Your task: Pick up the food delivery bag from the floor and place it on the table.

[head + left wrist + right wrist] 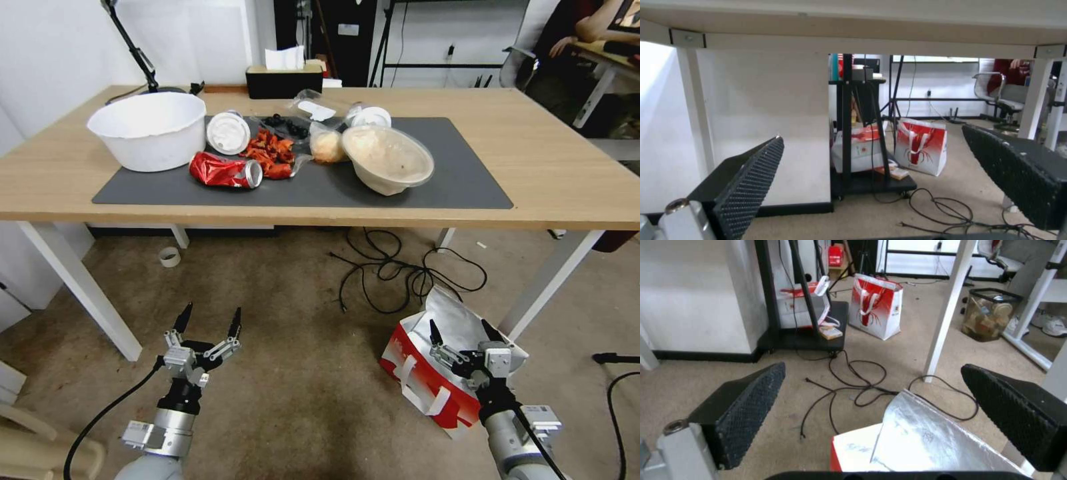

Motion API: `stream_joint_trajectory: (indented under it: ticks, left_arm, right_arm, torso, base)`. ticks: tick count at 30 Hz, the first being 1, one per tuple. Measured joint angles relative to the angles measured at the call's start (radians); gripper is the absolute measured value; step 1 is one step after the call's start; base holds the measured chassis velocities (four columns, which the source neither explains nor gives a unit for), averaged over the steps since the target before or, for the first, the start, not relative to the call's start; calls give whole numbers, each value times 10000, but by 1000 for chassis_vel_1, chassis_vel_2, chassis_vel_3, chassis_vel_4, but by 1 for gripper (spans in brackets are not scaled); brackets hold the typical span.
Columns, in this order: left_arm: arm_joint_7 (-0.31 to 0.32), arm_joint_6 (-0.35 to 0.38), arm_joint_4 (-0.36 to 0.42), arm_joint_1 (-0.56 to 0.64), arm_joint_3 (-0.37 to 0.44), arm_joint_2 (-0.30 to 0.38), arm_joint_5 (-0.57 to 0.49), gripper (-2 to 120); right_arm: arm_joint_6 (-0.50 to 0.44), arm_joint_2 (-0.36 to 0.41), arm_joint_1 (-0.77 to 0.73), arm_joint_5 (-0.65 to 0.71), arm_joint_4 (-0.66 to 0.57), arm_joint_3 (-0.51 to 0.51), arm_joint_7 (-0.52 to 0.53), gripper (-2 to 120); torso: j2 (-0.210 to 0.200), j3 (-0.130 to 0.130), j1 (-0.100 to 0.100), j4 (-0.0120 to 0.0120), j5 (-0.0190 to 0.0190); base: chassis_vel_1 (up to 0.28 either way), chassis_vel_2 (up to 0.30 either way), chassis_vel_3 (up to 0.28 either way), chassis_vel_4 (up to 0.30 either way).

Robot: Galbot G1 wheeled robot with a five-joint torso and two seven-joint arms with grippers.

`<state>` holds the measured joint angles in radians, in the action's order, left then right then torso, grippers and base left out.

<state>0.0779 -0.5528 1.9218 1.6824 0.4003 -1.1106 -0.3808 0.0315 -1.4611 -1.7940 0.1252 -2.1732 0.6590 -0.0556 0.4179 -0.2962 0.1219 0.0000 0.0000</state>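
The food delivery bag [427,373] stands on the carpet at the right, just in front of the table's right leg; it is red and white with white strap handles. Its mouth gapes, showing the silver foil lining [925,436]. My right gripper [461,327] hovers open right over that mouth, with nothing between its fingers [746,400]. Low at the left, my left gripper [211,313] hangs open over bare carpet, pointing under the table [547,160]. The tabletop is light wood on white legs and carries a dark grey mat [460,180].
The mat holds a white bowl [148,130], a crushed red can [225,170], a lidded food tub [387,159] and scraps. Black cables [400,273] tangle on the floor beyond the bag. Another red-and-white bag [876,306] and a bin [991,315] stand farther back.
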Motion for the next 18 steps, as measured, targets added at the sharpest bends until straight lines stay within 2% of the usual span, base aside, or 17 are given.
stream_joint_trajectory:
  ticks: [18]
  left_arm:
    - [-8, -44, 14, 29, -3, -49, 43, 100]
  right_arm:
    - [-2, 26, -123, -22, -97, 23, -26, 100]
  torso:
    - [-727, 495, -234, 0, 0]
  base:
    - [0, 0, 0, 0]
